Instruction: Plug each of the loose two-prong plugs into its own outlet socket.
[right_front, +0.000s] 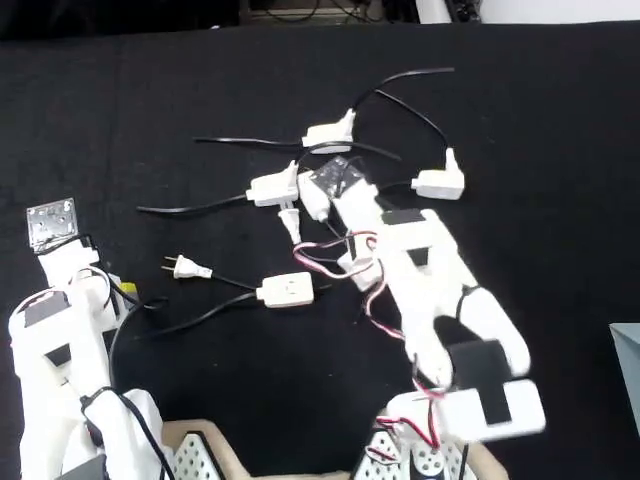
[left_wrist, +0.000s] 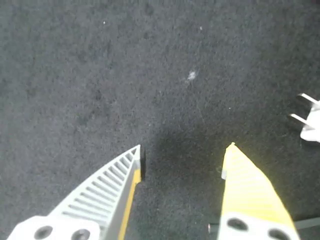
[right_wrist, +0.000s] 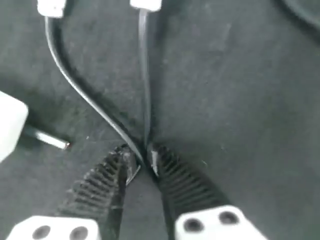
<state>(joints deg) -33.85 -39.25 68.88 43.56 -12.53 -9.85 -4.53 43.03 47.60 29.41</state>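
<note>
- High view: several white cord pieces lie on the black-covered surface (right_front: 560, 100).
  - A loose plug (right_front: 188, 267) lies with its prongs bare, and its cord runs off to an outlet socket (right_front: 287, 290).
  - A second plug (right_front: 290, 222) lies unplugged just beside the right arm, below a socket block (right_front: 272, 187).
  - The right end effector (right_front: 325, 180) sits low in the middle cluster.
  - The left end effector (right_front: 112, 285) is near the surface's left side, apart from the loose plug.
  - The right arm covers part of the cluster, so which cord belongs to which piece is hard to follow.
- Left wrist view: the left end effector (left_wrist: 185, 150) has its fingers spread apart with nothing between them, over bare cloth.
  - Two prongs and a bit of white body show at the frame's edge, cut off. They are probably the loose plug (left_wrist: 310, 122).
- Right wrist view: the right end effector (right_wrist: 142, 157) has its fingers together, clamped on a black cable (right_wrist: 145, 90) where a second cable (right_wrist: 75, 85) meets it.
  - I cannot tell whether both are pinched.
  - A white body with a short cord stub lies beside them, cut off.
- Step, as I judge it: the right arm is handling a cord to bring a plug into reach, and some plugs at the back already look mated.
  - The next move calls for a grip on a plug's body rather than its cord, with the prongs lined up with a socket's slots.
  - The free left arm could steady that socket.
</note>
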